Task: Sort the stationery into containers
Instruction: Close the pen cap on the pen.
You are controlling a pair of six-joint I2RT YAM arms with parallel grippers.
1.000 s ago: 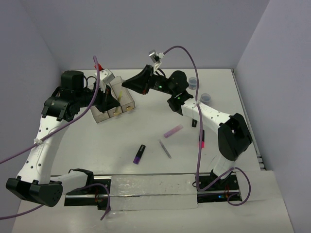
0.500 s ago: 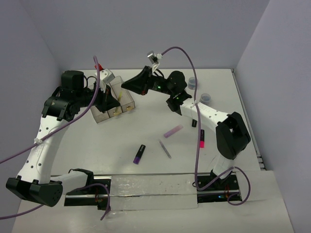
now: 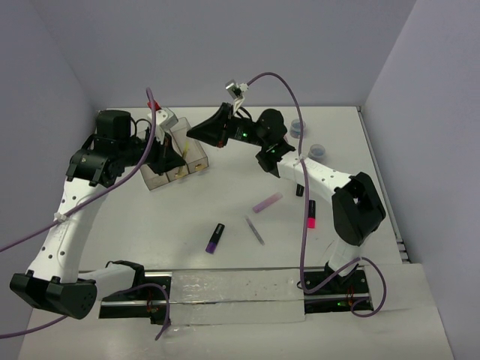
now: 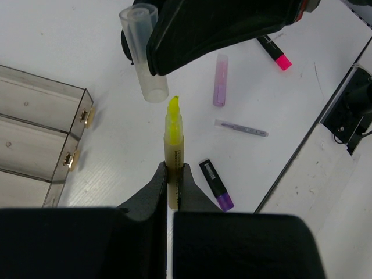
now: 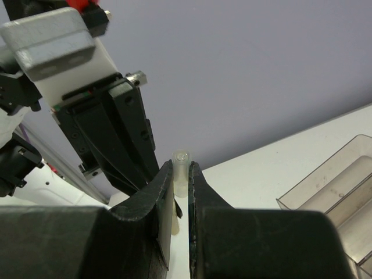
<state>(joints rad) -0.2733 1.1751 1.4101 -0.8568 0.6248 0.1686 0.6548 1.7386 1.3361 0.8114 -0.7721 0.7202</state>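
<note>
- Partly hidden overhead, the bins [image 3: 196, 159] sit under the left arm's wrist, so what they hold cannot be made out there.
- In the left wrist view the bins [image 4: 35, 104] are cut off by the left edge. Only parts of the smoky compartments and two yellowish end labels show.
- The left pincer [image 4: 172, 168] is clamped on an uncapped yellow highlighter [image 4: 173, 136], held above the table just beside the bins with its tip pointing away.
- The right pincer [image 5: 181, 165] is clamped on a clear cap [image 5: 181, 160]. The cap's open end hangs just beside the highlighter's tip, and the two are apart.
- A lilac marker [image 3: 267, 202], a grey stick [image 3: 255, 229] and a purple marker [image 3: 215, 238] lie apart on the table [image 3: 225, 195].
- A pink-red marker [image 3: 310, 215] lies under the right arm's cable, its dark end hard to make out.
- Two small rolls [image 3: 298, 127] sit near the far right corner, too small for detail.
</note>
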